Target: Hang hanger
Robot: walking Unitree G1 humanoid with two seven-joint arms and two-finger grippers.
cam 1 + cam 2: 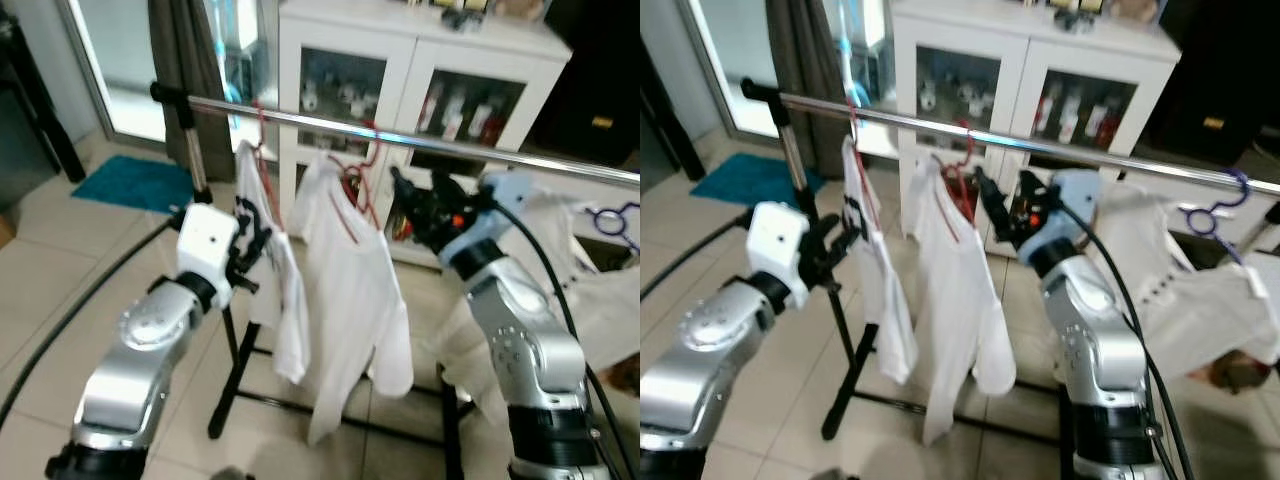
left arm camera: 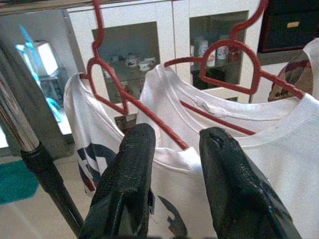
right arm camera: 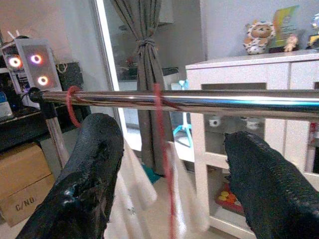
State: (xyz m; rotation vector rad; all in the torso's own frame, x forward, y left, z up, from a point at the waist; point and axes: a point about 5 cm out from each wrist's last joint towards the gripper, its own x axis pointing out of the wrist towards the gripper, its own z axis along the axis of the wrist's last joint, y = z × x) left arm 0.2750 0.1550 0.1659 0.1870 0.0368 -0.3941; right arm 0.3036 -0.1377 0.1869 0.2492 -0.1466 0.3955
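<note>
A chrome rail on a black stand crosses a tiled room, carrying two red hangers. The nearer hanger holds a white T-shirt with a dark print; its hook sits on the rail close to the rail's capped end. The second hanger, with a D-shaped loop below its hook, hangs just beside it and carries a plain white T-shirt.

The left gripper is raised to the printed shirt, its two black fingers parted, with that shirt's shoulder and hanger arm in the gap between them; whether they touch the cloth cannot be told. The right gripper is lifted just below the rail beside the second hanger's hook, its fingers spread wide and gripping nothing, a thin red hanger wire hanging blurred between them.

Behind the rail stands a white cabinet with glass doors, small bottles and cups inside. More white cloth is draped to the robot's right, near a purple hanger on the rail. A teal mat lies on the floor by a grey curtain. In the right wrist view a cardboard box reads "C/NO."; a computer case with glowing fans stands above it.
</note>
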